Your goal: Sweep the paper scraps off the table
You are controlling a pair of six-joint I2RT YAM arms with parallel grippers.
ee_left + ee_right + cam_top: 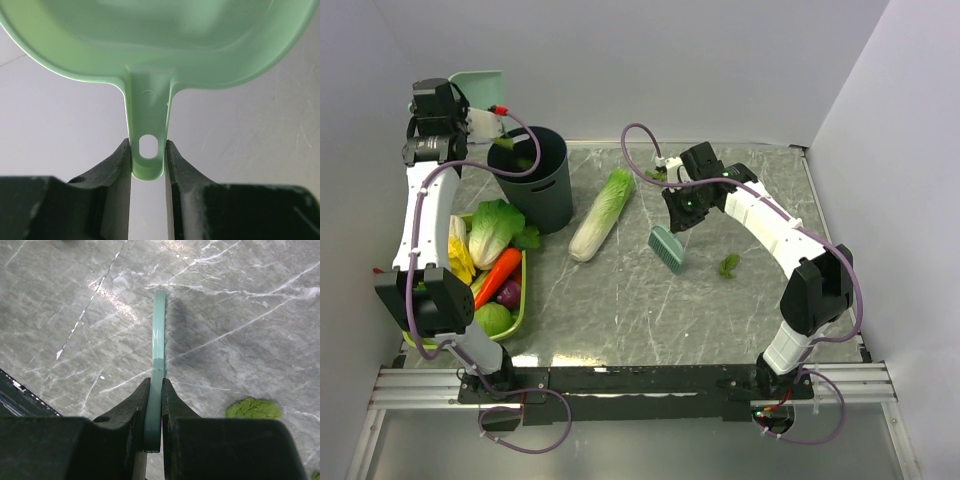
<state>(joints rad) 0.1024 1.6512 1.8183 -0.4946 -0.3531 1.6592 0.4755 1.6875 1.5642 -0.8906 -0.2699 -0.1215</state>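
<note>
My right gripper (680, 212) is shut on the handle of the teal hand brush (667, 248), held over the middle of the grey marble table (620, 310). In the right wrist view the brush (159, 335) shows edge-on between my fingers (156, 390). One bright-green paper scrap (729, 265) lies right of the brush, also in the right wrist view (252, 409). Another scrap (655, 173) lies near the back edge. My left gripper (470, 100) is raised at the back left, shut on the handle (147, 150) of the mint dustpan (480, 85), above the dark bin (535, 180).
A long pale-green cabbage (603, 213) lies between the bin and the brush. A lime-green tray (516, 312) of vegetables stands at the left edge. Walls close in the back and right sides.
</note>
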